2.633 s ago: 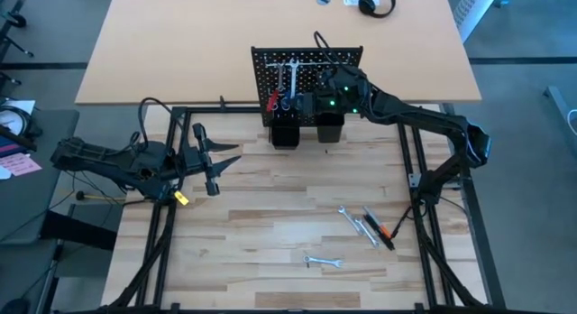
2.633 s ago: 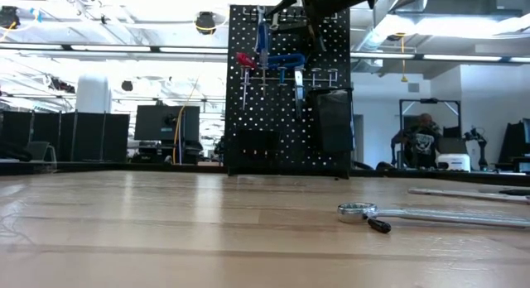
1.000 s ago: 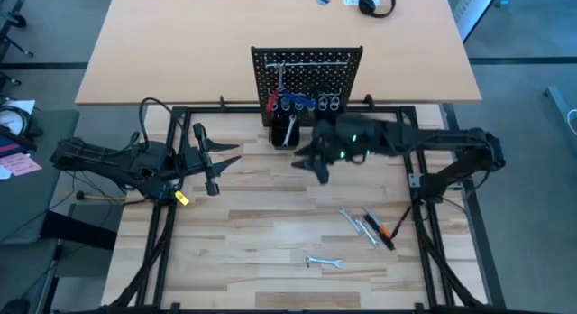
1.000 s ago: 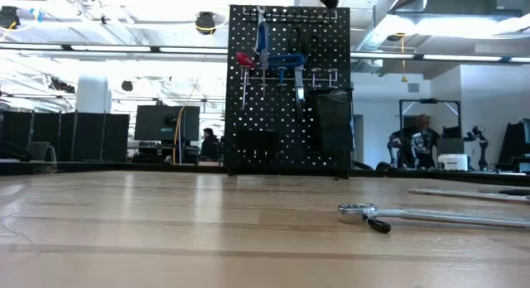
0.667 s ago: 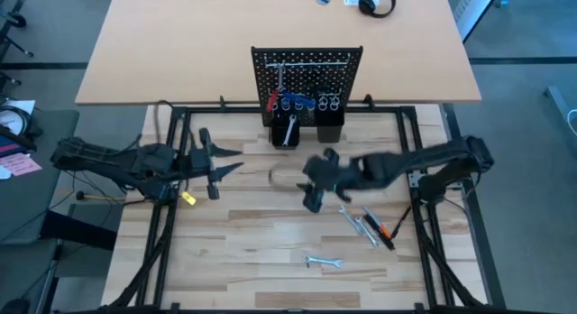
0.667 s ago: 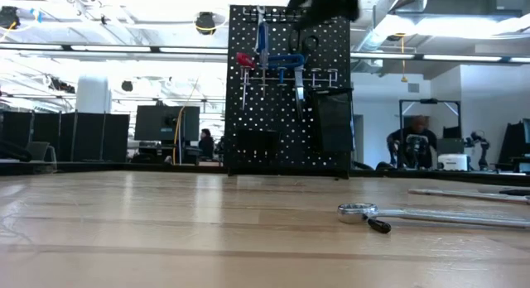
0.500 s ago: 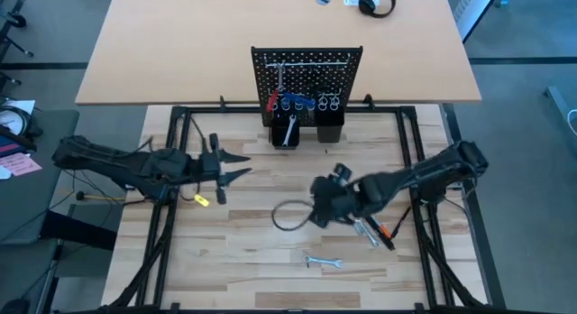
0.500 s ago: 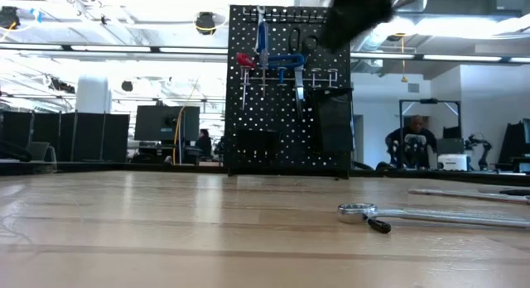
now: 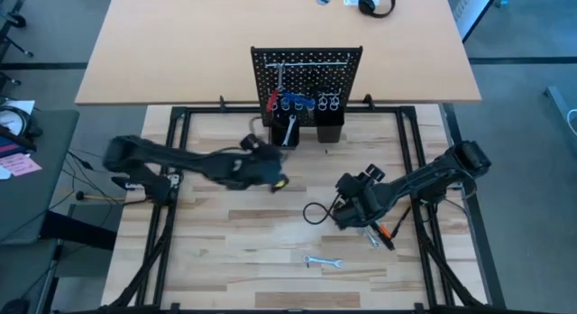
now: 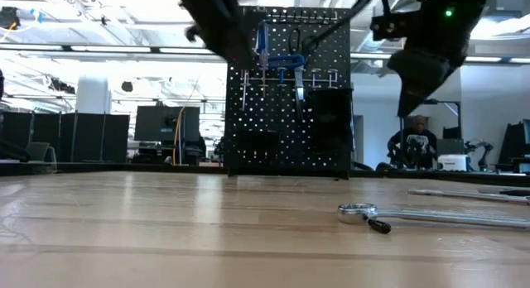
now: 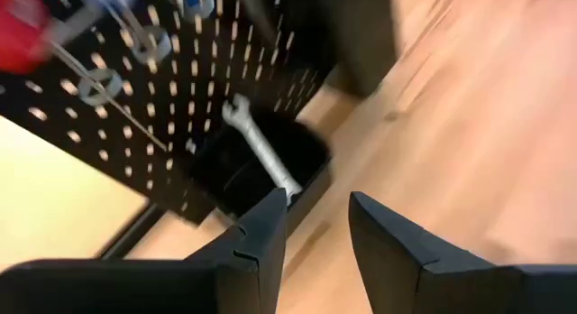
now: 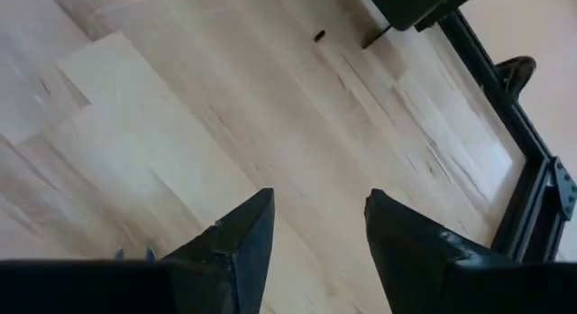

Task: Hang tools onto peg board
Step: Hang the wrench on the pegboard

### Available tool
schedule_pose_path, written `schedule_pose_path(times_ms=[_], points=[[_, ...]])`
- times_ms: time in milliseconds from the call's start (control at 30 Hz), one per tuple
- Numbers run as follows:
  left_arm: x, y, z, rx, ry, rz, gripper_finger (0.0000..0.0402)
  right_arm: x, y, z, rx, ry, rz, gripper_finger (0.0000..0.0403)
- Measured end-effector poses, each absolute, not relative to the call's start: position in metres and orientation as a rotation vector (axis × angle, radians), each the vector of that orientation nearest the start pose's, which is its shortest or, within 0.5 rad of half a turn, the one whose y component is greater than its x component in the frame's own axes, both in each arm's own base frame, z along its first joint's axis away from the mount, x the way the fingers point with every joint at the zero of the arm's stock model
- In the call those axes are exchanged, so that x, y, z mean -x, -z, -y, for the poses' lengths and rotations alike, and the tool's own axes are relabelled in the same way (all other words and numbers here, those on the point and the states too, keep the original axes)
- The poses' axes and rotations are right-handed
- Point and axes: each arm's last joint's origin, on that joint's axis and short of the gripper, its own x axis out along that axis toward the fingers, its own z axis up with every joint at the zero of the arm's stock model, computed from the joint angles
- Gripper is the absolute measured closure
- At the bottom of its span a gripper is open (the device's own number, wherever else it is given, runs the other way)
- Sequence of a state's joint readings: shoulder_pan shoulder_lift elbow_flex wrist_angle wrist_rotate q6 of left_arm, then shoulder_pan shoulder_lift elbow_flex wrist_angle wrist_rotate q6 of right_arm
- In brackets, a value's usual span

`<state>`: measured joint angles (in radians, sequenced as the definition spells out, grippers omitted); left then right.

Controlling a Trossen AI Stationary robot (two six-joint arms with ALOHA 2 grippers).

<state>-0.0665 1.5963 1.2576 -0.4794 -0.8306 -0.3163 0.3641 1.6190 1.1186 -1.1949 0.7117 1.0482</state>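
The black peg board (image 9: 306,66) stands upright at the table's far middle. A red-handled tool and blue-handled tools (image 9: 296,102) hang on it. A silver wrench (image 11: 261,152) stands in its left cup (image 9: 285,133). My left gripper (image 9: 273,170) is open and empty, just in front of that cup, and also shows in its wrist view (image 11: 315,224). My right gripper (image 9: 350,206) is open and empty above the table (image 12: 315,215), beside the loose silver wrenches (image 9: 358,224) and the orange-and-black tool (image 9: 385,229), which lie flat.
A small silver wrench (image 9: 322,260) lies near the table's front; in the low view a long wrench (image 10: 431,213) lies flat at the right. The right cup (image 9: 329,129) stands beside the left one. Black frame rails (image 9: 406,161) run along the table's sides. Headphones (image 9: 376,2) lie on the far desk.
My left gripper has swung from the table's left side toward the right and the peg board's left cup. My right gripper has left the peg board and gone toward the near edge and the right, down over the loose tools. Both are empty.
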Motion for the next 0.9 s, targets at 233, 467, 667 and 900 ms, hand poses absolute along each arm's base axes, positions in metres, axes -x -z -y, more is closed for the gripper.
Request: schedule_pose_path(times_ms=[233, 467, 667, 900], points=[[-0.392, -0.26, -0.059, 0.005, -0.911, -0.879, 0.0242, -0.246, -0.202, -0.093, 0.071, 0.894, -0.983, 0.0225], [-0.407, -0.244, -0.106, 0.134, -1.022, -0.993, 0.0217, -0.233, -0.193, -0.11, 0.119, 0.865, -0.916, 0.0226], [-0.409, -0.228, -0.129, 0.204, -1.039, -1.019, 0.0217, -0.229, -0.192, -0.116, 0.125, 0.866, -0.859, 0.0226], [-0.413, -0.232, -0.133, 0.227, -1.036, -0.952, 0.0216, -0.231, -0.192, -0.114, 0.114, 0.875, -0.846, 0.0226]])
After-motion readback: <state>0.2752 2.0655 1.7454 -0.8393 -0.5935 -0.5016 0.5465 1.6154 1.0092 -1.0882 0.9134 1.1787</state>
